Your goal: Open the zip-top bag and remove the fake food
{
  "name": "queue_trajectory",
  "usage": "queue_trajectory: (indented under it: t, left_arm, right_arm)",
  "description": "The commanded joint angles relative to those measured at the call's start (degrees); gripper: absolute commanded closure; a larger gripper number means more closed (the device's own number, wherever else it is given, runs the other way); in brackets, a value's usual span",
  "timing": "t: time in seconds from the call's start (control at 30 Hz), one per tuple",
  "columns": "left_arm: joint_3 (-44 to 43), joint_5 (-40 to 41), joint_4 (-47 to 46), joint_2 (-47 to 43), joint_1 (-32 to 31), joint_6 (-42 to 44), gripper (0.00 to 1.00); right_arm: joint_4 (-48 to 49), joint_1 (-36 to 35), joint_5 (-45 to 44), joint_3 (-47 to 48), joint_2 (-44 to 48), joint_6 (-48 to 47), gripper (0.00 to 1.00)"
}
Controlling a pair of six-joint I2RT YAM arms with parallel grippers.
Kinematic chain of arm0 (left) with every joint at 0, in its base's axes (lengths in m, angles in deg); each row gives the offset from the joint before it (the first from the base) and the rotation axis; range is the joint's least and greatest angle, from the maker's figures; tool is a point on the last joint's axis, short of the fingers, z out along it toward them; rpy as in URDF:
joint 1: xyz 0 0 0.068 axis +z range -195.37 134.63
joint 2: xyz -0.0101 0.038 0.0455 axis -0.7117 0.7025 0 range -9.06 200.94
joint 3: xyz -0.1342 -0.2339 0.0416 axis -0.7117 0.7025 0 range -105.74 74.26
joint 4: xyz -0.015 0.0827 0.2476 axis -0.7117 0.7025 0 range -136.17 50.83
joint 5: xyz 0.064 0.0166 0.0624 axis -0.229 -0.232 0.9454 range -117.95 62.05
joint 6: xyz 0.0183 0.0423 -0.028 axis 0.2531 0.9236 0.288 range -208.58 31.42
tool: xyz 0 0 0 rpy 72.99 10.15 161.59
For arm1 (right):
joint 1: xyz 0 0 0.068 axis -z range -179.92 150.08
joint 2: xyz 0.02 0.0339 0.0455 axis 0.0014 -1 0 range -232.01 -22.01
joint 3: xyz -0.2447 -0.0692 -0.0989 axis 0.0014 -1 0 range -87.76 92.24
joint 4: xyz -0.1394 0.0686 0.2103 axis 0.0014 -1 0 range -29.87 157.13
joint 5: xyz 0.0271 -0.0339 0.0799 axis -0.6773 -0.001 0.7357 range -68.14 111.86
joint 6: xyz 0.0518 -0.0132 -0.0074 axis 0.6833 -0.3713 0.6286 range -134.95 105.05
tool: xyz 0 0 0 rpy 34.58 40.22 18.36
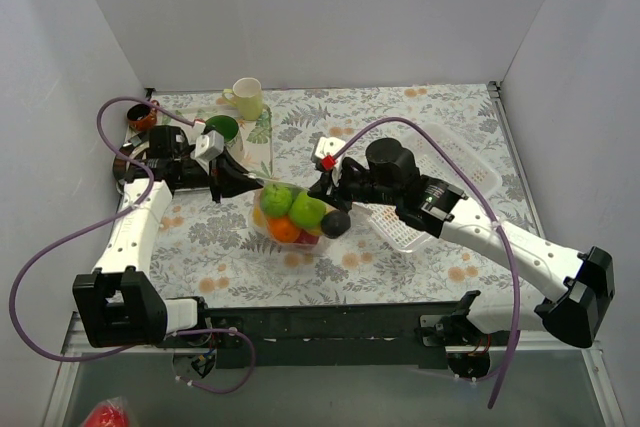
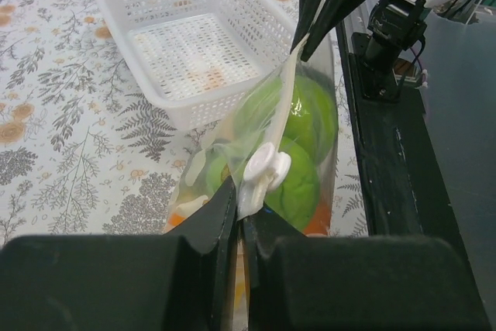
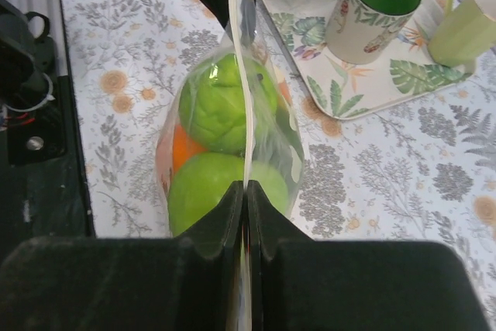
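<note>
Zip-top bag (image 1: 292,249), fake food (image 1: 308,211) inside, clamped by left pincer (image 2: 243,204) and right pincer (image 3: 246,190)

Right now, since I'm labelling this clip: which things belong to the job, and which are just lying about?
Job in hand:
zip-top bag
fake food inside it

Lying about:
white basket
leaf-print tray
green-lined mug
pale yellow mug

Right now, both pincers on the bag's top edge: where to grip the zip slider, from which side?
Pinch the white slider across its flat faces, coming from above. It straddles the upright seal of the zip-top bag, just ahead of the left pincer, which is likely the easier one to use.
</note>
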Motion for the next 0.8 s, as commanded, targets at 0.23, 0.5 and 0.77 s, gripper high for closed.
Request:
queue_trajectory:
  t: [0.23,0.5,0.77]
  left_arm:
    - [-4.64,-18.06,2.65,-1.69,-1.65,-1.34,0.98]
    - [-4.73,-12.70,13.82,-1.96,-4.63,12.70,0.97]
    - [-4.73,-10.76,17.95,-1.87,-5.78,17.74,0.97]
  right_arm:
    - [0.76,-0.58,5.23,15.09,-9.73,-3.25,0.58]
    - [1.55,-3.56,4.98,17.47,-14.93,-4.75,0.52]
    - [0.15,-6.03,3.48,17.73,-15.20,-6.33,0.52]
